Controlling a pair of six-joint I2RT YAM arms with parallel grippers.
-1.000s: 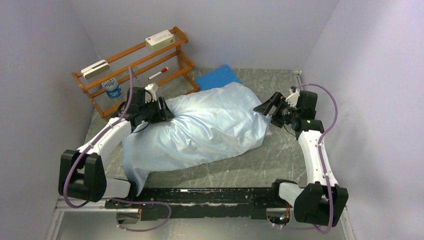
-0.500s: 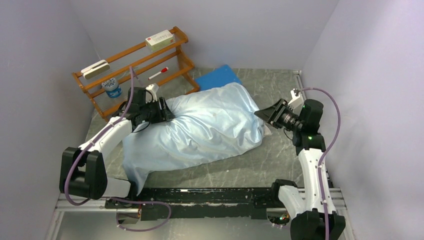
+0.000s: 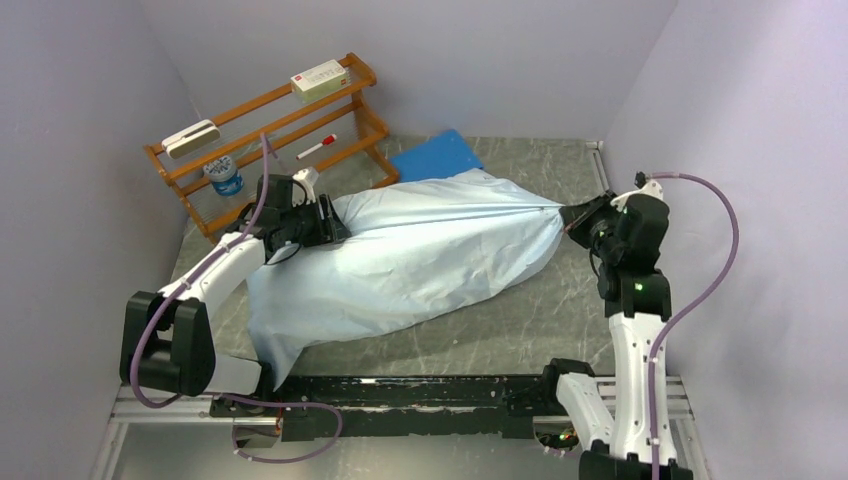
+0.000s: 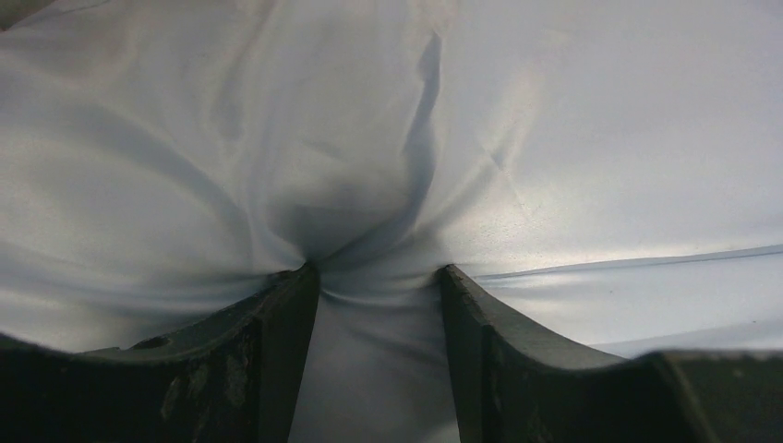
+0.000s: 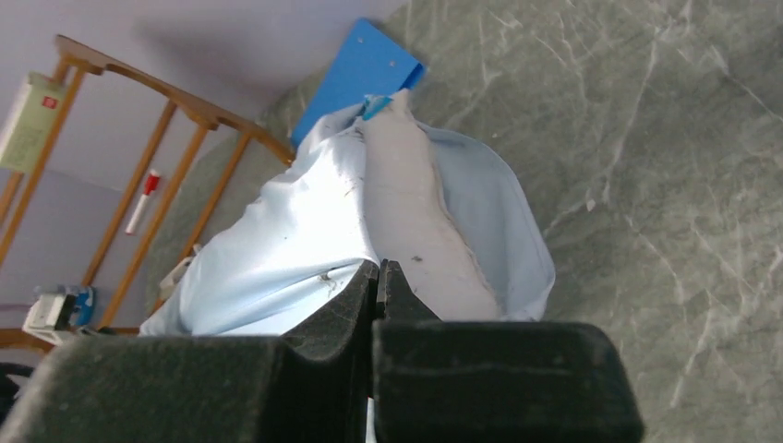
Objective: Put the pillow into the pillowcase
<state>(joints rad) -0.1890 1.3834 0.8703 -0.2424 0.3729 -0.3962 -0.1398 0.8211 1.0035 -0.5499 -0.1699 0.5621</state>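
Note:
The pale blue pillowcase point(image 3: 420, 260) lies across the table's middle, bulging with the pillow inside it. Its right end is drawn out to a taut point. My right gripper point(image 3: 575, 215) is shut on that edge. In the right wrist view the jaws point(image 5: 379, 277) pinch the pillowcase point(image 5: 277, 249) at its mouth, where the white pillow point(image 5: 415, 212) shows with a small blue tag at its far corner. My left gripper point(image 3: 325, 222) holds the left end. In the left wrist view, its fingers point(image 4: 379, 272) squeeze a thick bunch of the pillowcase point(image 4: 554, 138).
A stiff bright-blue sheet point(image 3: 435, 155) lies flat behind the pillowcase. A wooden rack point(image 3: 270, 125) stands at the back left with a white box, a marker and a cup on it. Walls close in on three sides. Grey marbled tabletop point(image 3: 560, 310) shows at the right.
My right gripper has shut on the pillowcase's right edge and moved right, stretching the fabric to a point. The right arm now stands more upright. The left gripper has not moved.

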